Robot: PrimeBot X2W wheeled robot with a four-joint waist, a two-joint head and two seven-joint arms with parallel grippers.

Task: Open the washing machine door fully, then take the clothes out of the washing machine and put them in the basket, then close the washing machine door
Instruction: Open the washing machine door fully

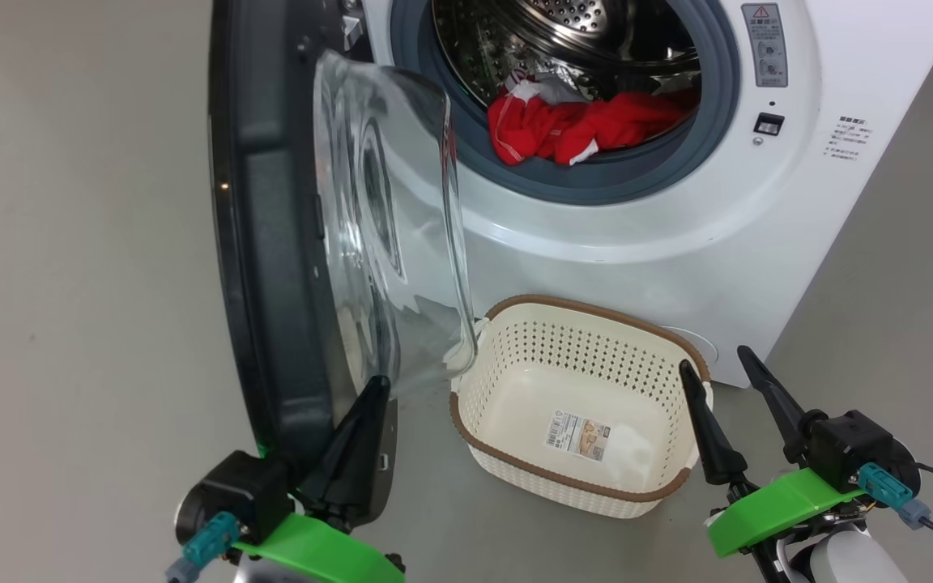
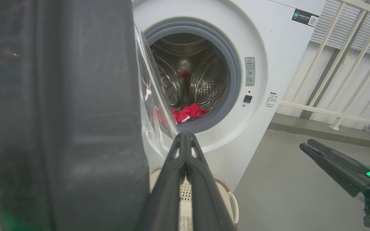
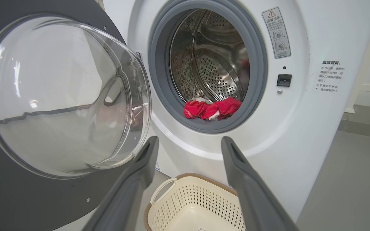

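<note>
While the left gripper [image 1: 380,385] sits pinched closed on nothing at the lower inner edge of the washing machine door [image 1: 272,243], that door stands open, its glass bulge just beside the left rim of the basket [image 1: 596,314] on the floor. Clothes [image 1: 580,129] lie at the drum mouth of the washing machine [image 1: 677,235]. Right gripper [image 1: 713,358] is spread wide and empty near the basket's right rim.

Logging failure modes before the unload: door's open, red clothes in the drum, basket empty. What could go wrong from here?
1. The washing machine door stands edge-on beside the shut left hand; a nudge could swing it into the way of the open right hand.
2. The clothes drape over the grey gasket and may snag or drop short of the basket.
</note>
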